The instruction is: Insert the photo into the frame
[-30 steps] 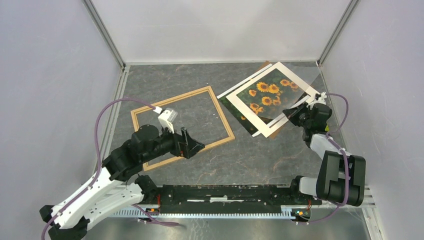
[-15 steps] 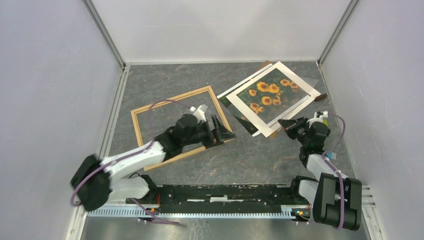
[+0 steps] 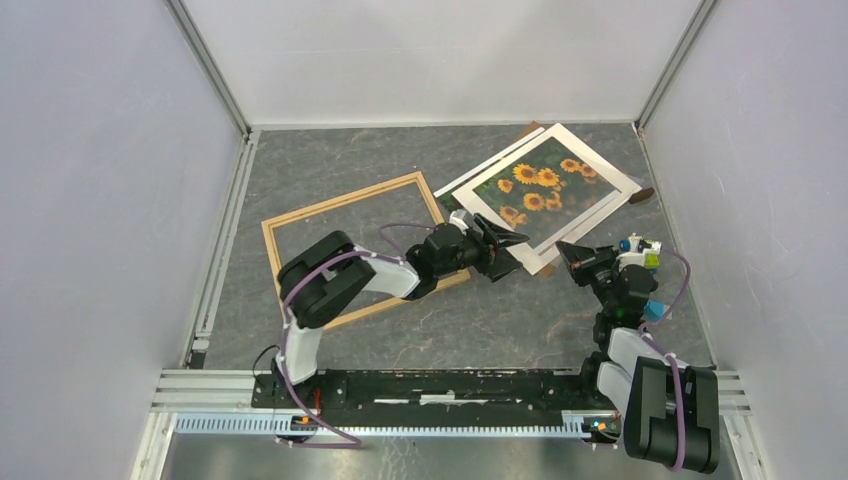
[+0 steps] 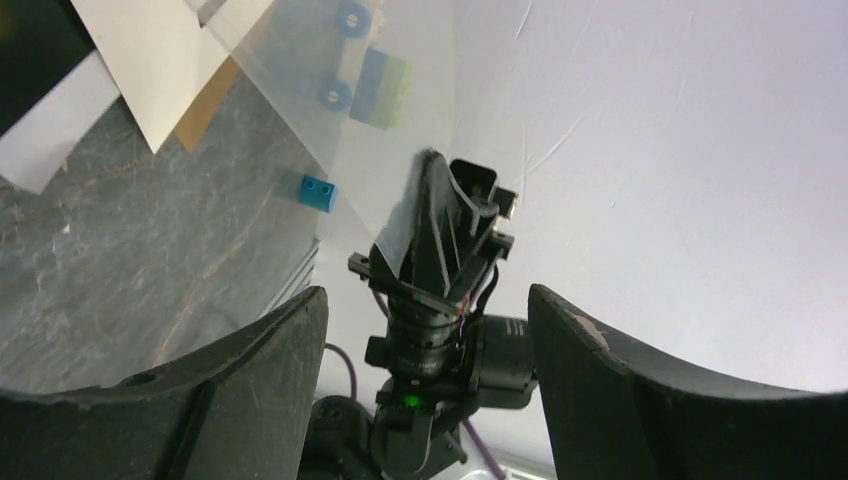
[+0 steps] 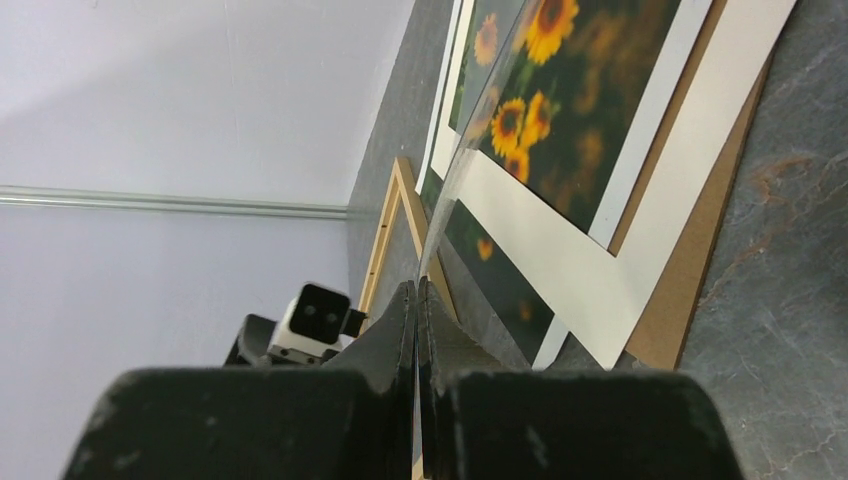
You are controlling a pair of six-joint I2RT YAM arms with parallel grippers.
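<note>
The photo [image 3: 543,186], sunflowers on dark green, lies at the far right under a white mat [image 3: 577,224], with its dark lower corner [image 3: 470,215] sticking out. It also shows in the right wrist view [image 5: 590,100]. The light wood frame [image 3: 350,205] lies flat to the left. My right gripper [image 3: 566,250] is shut on the near edge of a clear sheet [image 5: 450,180] that slants up over the stack [image 4: 400,130]; its jaws meet on it [image 5: 415,285]. My left gripper [image 3: 505,243] is open and empty [image 4: 428,295], by the stack's near corner, facing the right gripper.
A brown backing board [image 3: 531,129] lies under the stack and pokes out at its far and near corners [image 5: 690,300]. Grey enclosure walls close in the left, back and right. A metal rail [image 3: 430,385] runs along the near edge.
My left arm has swung right, from over the frame's near side to the stack's near corner. My right gripper has drawn back toward the near side with the clear sheet.
</note>
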